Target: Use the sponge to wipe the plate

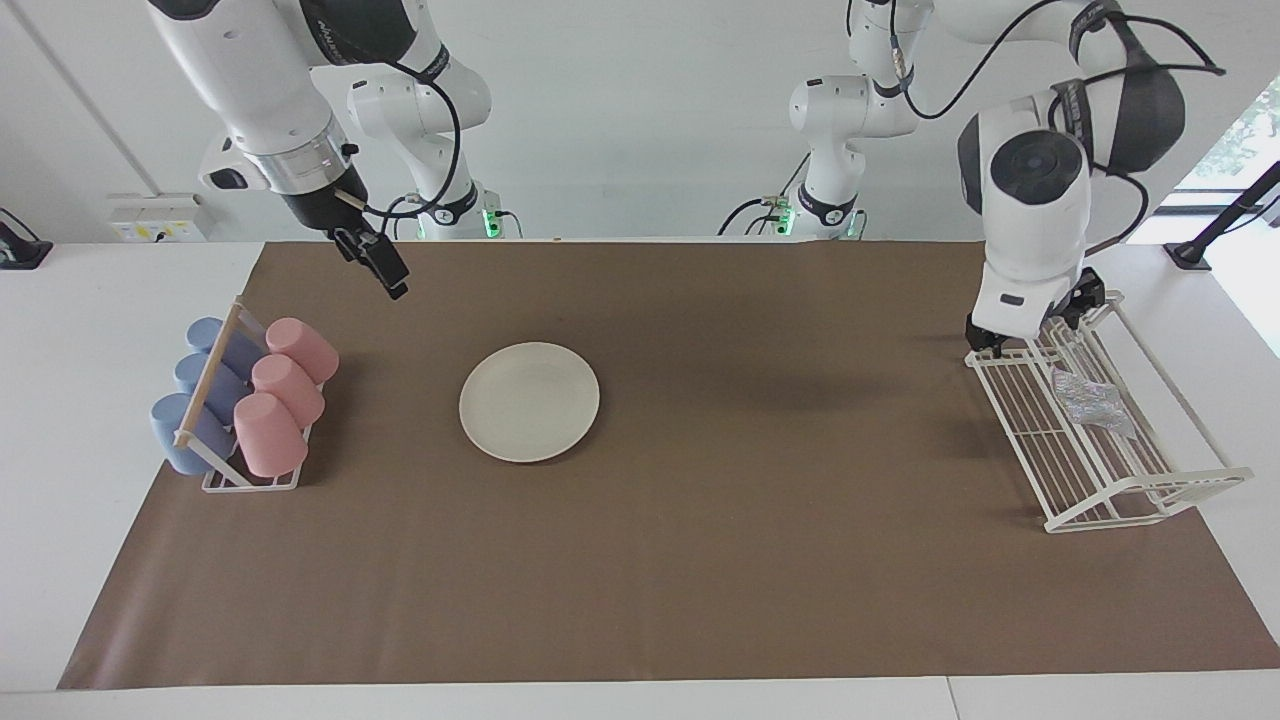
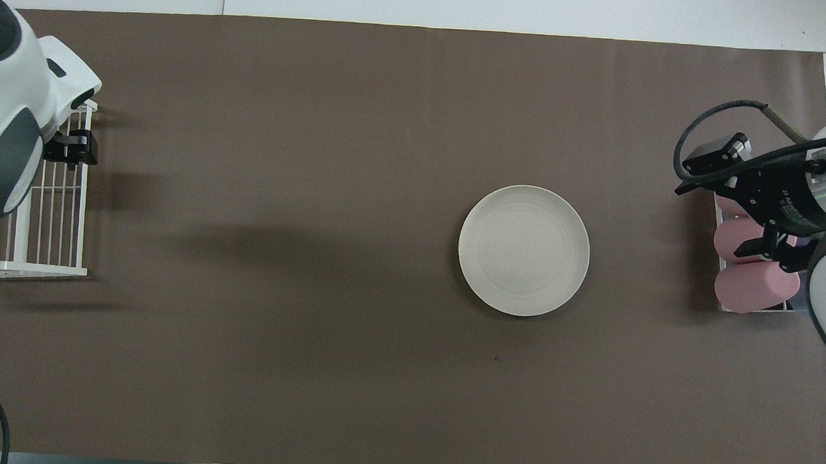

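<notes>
Robotics lab, two white arms [image 1: 1030,190] bolted by a paper-covered table [image 1: 700,600], bare white walls

A round, cream-white plate [image 1: 529,401] lies flat and bare on the brown-covered tabletop, toward the right arm's end. A small, crumpled silvery-grey mesh sponge [image 1: 1090,402] rests inside a white wire rack [image 1: 1150,497] at the left arm's end, well apart from the plate.

Two white robot arms reach in over the table. The left gripper [image 1: 1030,335] hangs low, pointing down at a slant under a bent wrist, jaws apart. The right gripper [image 1: 385,265] is raised and pointing almost straight down, jaws also apart, holding nothing.
</notes>
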You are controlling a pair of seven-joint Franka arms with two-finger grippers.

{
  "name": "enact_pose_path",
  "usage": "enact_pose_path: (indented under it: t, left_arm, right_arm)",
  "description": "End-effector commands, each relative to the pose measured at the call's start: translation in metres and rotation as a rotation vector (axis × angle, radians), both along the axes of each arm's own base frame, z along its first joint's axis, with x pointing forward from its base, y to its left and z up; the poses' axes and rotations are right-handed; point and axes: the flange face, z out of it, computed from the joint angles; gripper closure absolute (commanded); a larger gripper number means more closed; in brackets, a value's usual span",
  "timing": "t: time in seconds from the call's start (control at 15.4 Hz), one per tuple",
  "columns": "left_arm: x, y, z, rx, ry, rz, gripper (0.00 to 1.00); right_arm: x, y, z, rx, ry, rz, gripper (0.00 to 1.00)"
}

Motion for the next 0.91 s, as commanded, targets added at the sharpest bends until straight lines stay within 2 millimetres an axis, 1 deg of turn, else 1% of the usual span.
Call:
enact_pose_path:
  t: [0.0,0.06,0.19,0.26,0.32,0.39,0.45,0.58,0.65,0.71,0.84]
  left_arm:
    - [0.021,0.005,-0.034,0.131,0.005,-0.055,0.00]
    - [0.027,0.006,-0.050,0.179,0.011,-0.063,0.00]
    - [0.031,0.013,-0.062,0.235,0.023,-0.073,0.00]
    - [0.034,0.016,-0.065,0.265,0.024,-0.086,0.00]
    - [0.038,0.017,-0.076,0.289,0.033,-0.101,0.00]
    - [0.042,0.018,-0.079,0.296,0.034,-0.106,0.00]
    - [0.044,0.017,-0.082,0.296,0.033,-0.111,0.00]
    - [0.044,0.020,-0.083,0.307,0.035,-0.115,0.00]
    - [0.045,0.022,-0.084,0.310,0.035,-0.115,0.00]
    - [0.045,0.024,-0.084,0.309,0.035,-0.111,0.06]
    - [0.046,0.027,-0.085,0.308,0.034,-0.110,0.20]
  right_arm:
    - [-0.004,0.024,-0.006,0.047,-0.008,-0.273,0.00]
    - [-0.004,0.046,-0.007,0.051,-0.007,-0.361,0.00]
    - [-0.004,0.074,-0.016,0.047,0.019,-0.525,0.00]
    - [-0.003,0.089,-0.020,0.050,0.018,-0.554,0.00]
    - [-0.003,0.103,-0.022,0.056,0.012,-0.587,0.00]
    - [-0.007,0.116,-0.021,0.060,0.009,-0.603,0.00]
    - [-0.012,0.134,-0.021,0.064,0.006,-0.615,0.00]
    - [-0.014,0.151,-0.027,0.054,0.008,-0.689,0.00]
    - [-0.015,0.159,-0.032,0.051,0.008,-0.679,0.00]
    - [-0.012,0.163,-0.037,0.055,0.004,-0.680,0.00]
    - [-0.003,0.169,-0.048,0.056,0.005,-0.685,0.00]
